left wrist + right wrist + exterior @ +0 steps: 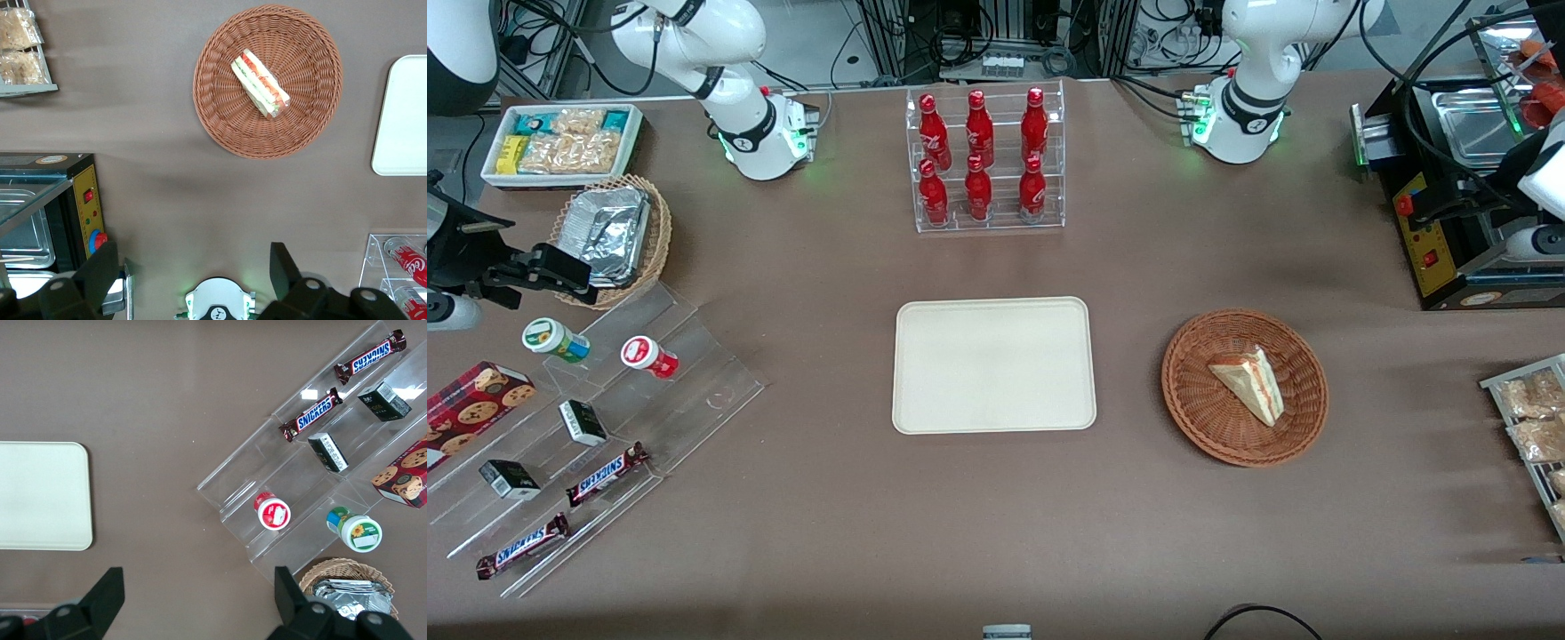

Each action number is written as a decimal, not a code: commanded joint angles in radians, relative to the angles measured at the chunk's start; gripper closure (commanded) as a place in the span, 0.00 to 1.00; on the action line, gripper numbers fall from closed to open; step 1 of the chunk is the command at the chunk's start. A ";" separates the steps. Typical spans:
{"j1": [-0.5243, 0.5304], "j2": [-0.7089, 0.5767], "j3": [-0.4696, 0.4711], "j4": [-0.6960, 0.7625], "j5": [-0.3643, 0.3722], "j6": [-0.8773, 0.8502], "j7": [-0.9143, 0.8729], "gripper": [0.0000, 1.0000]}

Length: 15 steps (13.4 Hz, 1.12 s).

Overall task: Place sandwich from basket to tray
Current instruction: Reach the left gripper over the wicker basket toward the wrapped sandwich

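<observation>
**A:** What are the fingers [100, 273] of the working arm's gripper [190, 270] doing?

**B:** They are standing wide apart with nothing between them. The gripper is hanging high above the brown table [996, 516], over the bare cloth between the basket [227, 120] and the working arm's own base [217, 305].

**A:** And where is the sandwich [260, 83] sitting in relation to that basket?

**B:** It is lying inside the basket, near the middle of the weave, with its orange-red and green layers showing along the cut edge. Nothing is touching it.

**A:** What is lying around the basket?

**B:** The tray [925, 391] is resting flat just beside the basket, toward the parked arm's end of the table, apart from it with a strip of cloth between them. A clear rack of red bottles [987, 160] is standing farther from the front camera than the basket, in line with the tray. A black machine with a yellow panel [1432, 236] is sitting toward the working arm's end, also farther from the front camera than the basket. A wire rack of snack packets [1534, 418] is lying beside the basket at that same end, near the table's edge.
</observation>
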 commanded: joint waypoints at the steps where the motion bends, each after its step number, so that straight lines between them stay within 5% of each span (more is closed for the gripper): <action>1: 0.021 0.001 -0.022 0.005 -0.006 -0.001 -0.004 0.00; 5: 0.013 0.081 -0.024 -0.011 0.005 0.073 -0.076 0.00; 11: -0.056 0.122 -0.025 -0.375 0.003 0.608 -0.646 0.00; 15: -0.087 0.136 -0.025 -0.528 0.005 0.837 -0.800 0.00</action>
